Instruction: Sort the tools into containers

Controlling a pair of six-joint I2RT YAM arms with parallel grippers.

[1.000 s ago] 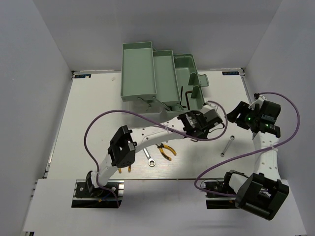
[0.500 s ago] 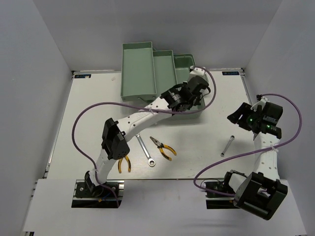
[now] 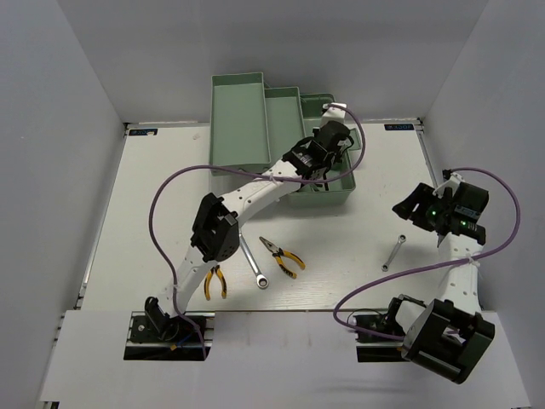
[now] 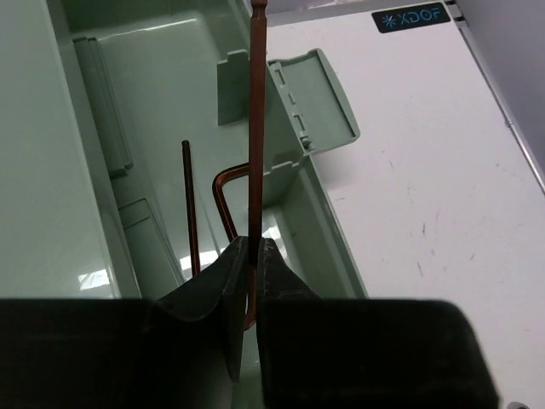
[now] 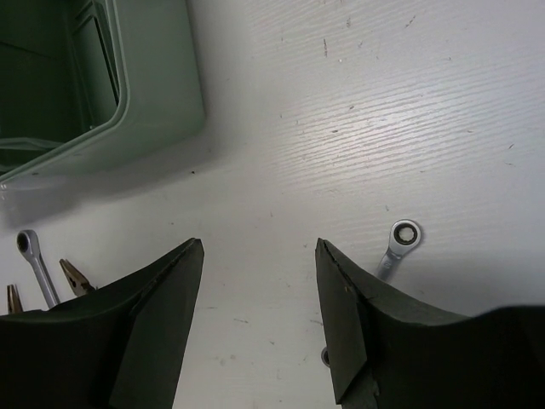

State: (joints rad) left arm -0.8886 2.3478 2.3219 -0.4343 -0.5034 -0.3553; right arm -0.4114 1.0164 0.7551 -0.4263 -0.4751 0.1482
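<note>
Logged left gripper point(image 4: 252, 256) extended over the open pale green toolbox point(image 3: 325, 201) at the table's far side, jaws pinched almost together on the dark-red hex key point(image 4: 255, 128), its shaft running straight out past the fingertips, above the box's deep compartment. Spotted two more thin keys point(image 4: 189, 204) lying on that compartment's floor, one straight, one bent. Marked front latch point(image 4: 317, 95) hanging outward over the white table point(image 4: 426, 187). Found right gripper point(image 5: 258, 256) spread wide, holding nothing, hovering over bare table near the short wrench point(image 5: 397, 245), not touching it. Counted toward the near edge: long wrench point(image 3: 254, 262), pliers point(image 3: 283, 256) just beside it, second pliers point(image 3: 213, 282) partly under the left arm.
</note>
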